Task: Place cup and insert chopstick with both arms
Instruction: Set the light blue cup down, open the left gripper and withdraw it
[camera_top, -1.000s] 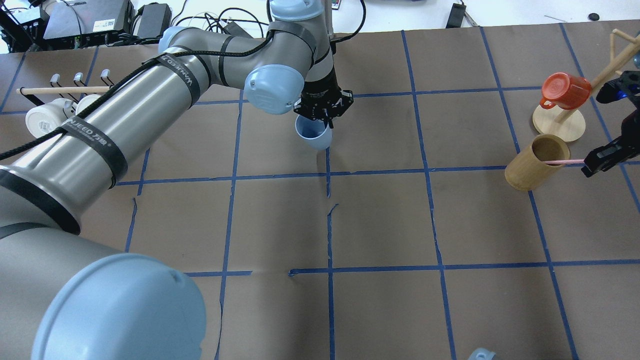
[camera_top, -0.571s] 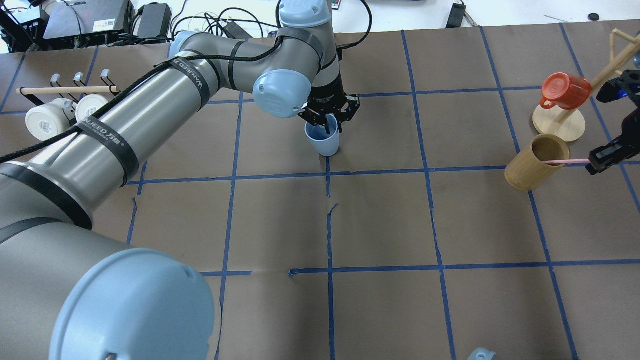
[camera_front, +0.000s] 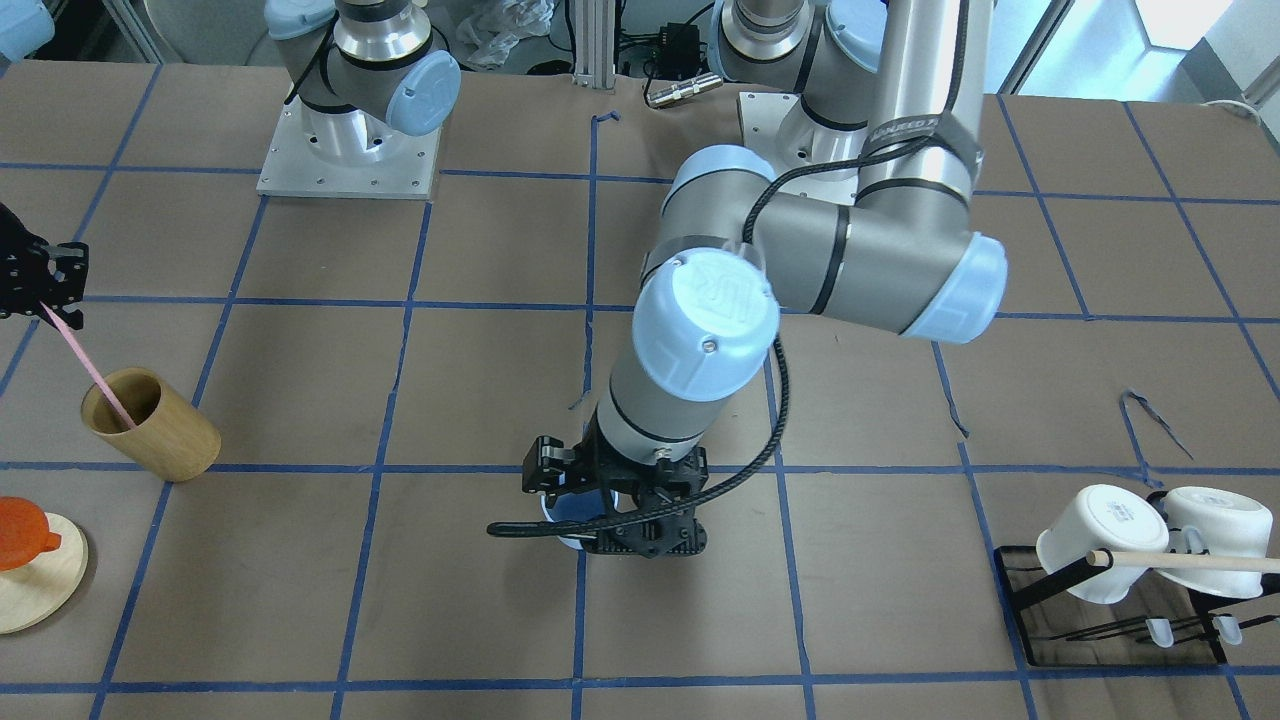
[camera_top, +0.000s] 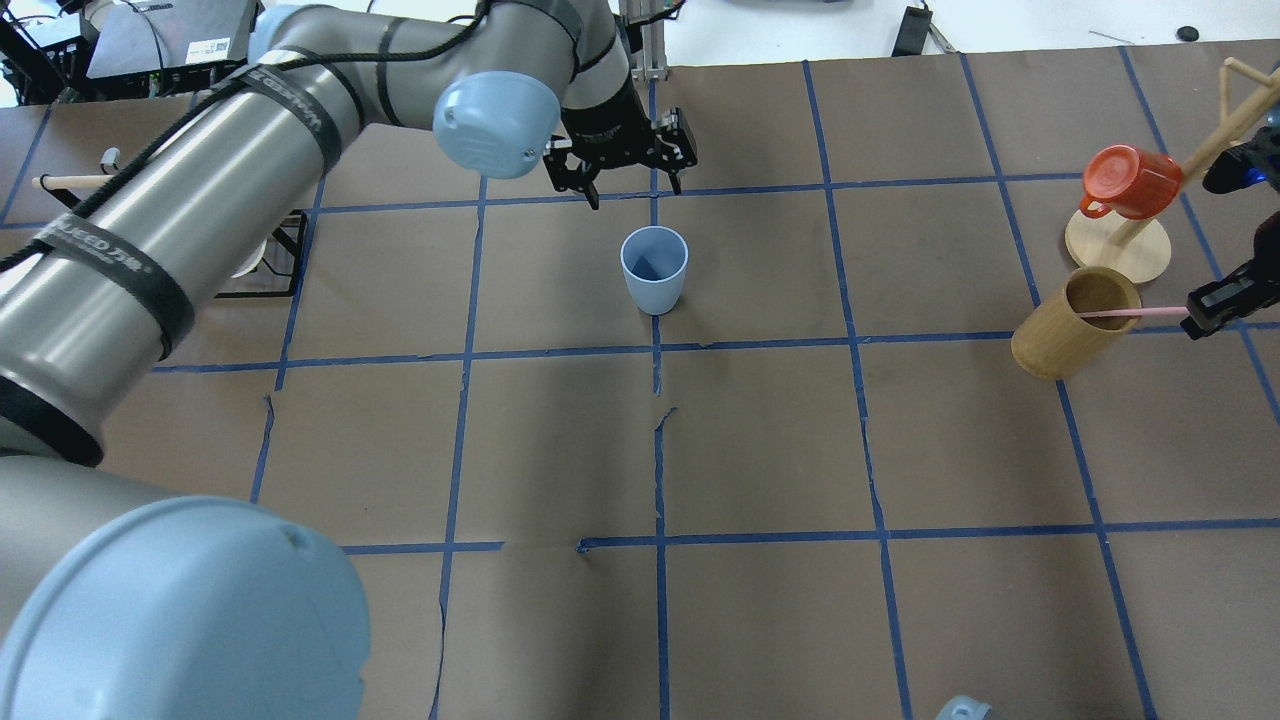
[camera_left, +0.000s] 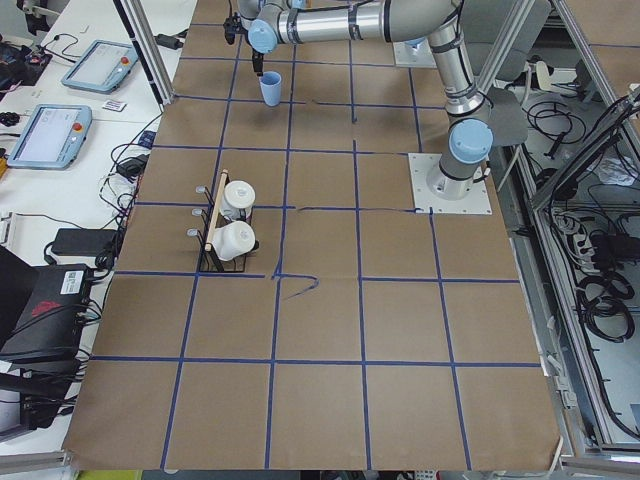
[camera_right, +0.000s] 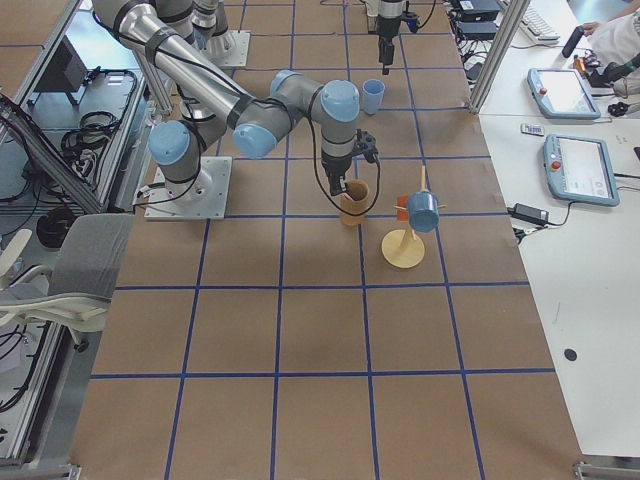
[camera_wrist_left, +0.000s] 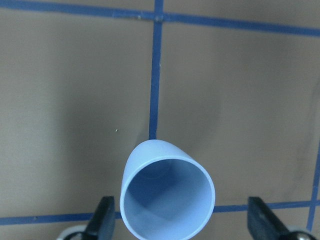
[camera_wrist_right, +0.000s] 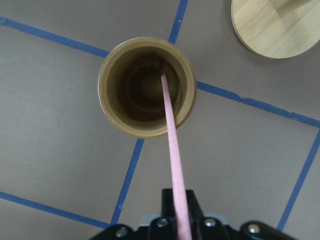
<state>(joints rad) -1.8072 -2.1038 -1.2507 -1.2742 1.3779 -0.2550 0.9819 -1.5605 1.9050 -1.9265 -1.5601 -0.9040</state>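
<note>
The pale blue cup (camera_top: 654, 268) stands upright on the table near the middle, free of any gripper. My left gripper (camera_top: 635, 190) is open and hovers above and just behind it. In the left wrist view the cup (camera_wrist_left: 167, 195) sits between the spread fingers (camera_wrist_left: 103, 220). In the front view the wrist hides most of the cup (camera_front: 572, 518). My right gripper (camera_top: 1215, 300) is shut on the top of the pink chopstick (camera_top: 1130, 313). The stick's lower end is inside the tan wooden cup (camera_top: 1075, 325). The right wrist view shows the stick (camera_wrist_right: 172, 150) running down into that cup (camera_wrist_right: 145, 95).
A mug tree with a red mug (camera_top: 1130, 182) on a round wooden base (camera_top: 1118, 250) stands just behind the wooden cup. A black rack with white mugs (camera_front: 1130, 560) and a wooden dowel (camera_front: 1190, 562) is at the robot's far left.
My left gripper has opened, let go of the blue cup and drawn up and back from it. The cup now stands alone. The right gripper still holds the stick.
</note>
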